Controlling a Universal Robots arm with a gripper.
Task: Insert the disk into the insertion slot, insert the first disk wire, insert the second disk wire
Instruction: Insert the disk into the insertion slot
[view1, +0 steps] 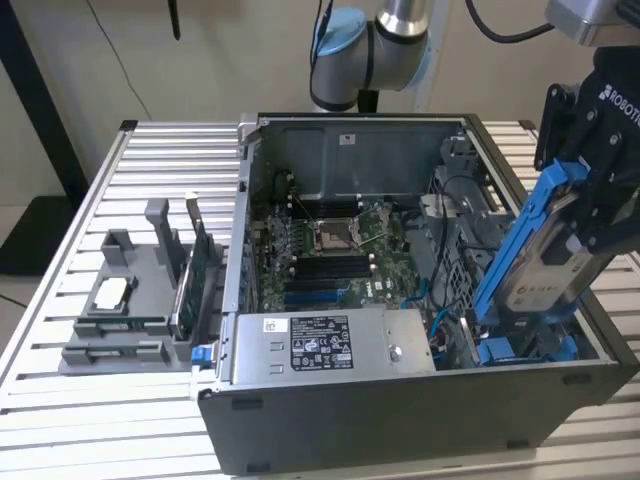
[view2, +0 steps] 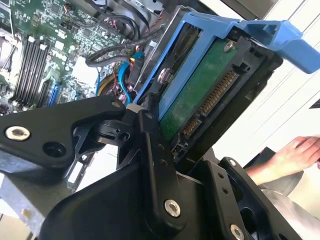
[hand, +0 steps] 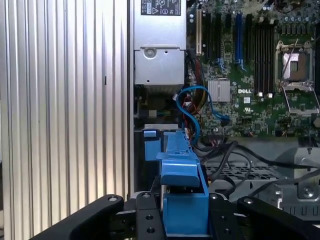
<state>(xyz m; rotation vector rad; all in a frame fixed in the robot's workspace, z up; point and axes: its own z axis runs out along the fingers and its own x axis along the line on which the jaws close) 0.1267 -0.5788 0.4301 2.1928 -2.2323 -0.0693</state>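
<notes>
Slatted metal table (view1: 60, 390), beige wall behind. On the exterior view's left, a grey parts fixture (view1: 135, 320) sits on the table. A small silver chip (view1: 110, 293) lies flat in it, and a green card (view1: 197, 265) stands on edge at the end nearest the case. Just beside it is an open computer case (view1: 400, 425), interior exposed. Along the case's near wall is a grey labelled power-supply box (view1: 330, 345). Behind that lies the green motherboard (view1: 330, 250) with its processor socket (view1: 330, 237). The arm (view1: 375, 45) rises behind the case. Blue wires (view1: 437, 300) loop between the board and the drive area.

On the exterior view's right, the disk (view1: 545, 265) in its blue carrier is steeply tilted, top leaning toward that view's right. Its lower end is down inside the case at the blue drive bay (view1: 525, 350) in the near corner. Cannot tell if it touches the bay. The claw (view1: 590, 205) is clenched on the disk's upper part, a finger on each long side.

In the second wrist view a finger (view2: 150, 150) presses the carrier edge, with the disk's green circuit face and gold connector toward the camera. In the first wrist view the carrier is seen edge-on between the black fingers, with the blue wires beyond it. A person's hand (view2: 295, 155) shows in the second wrist view, well apart from the claw.
</notes>
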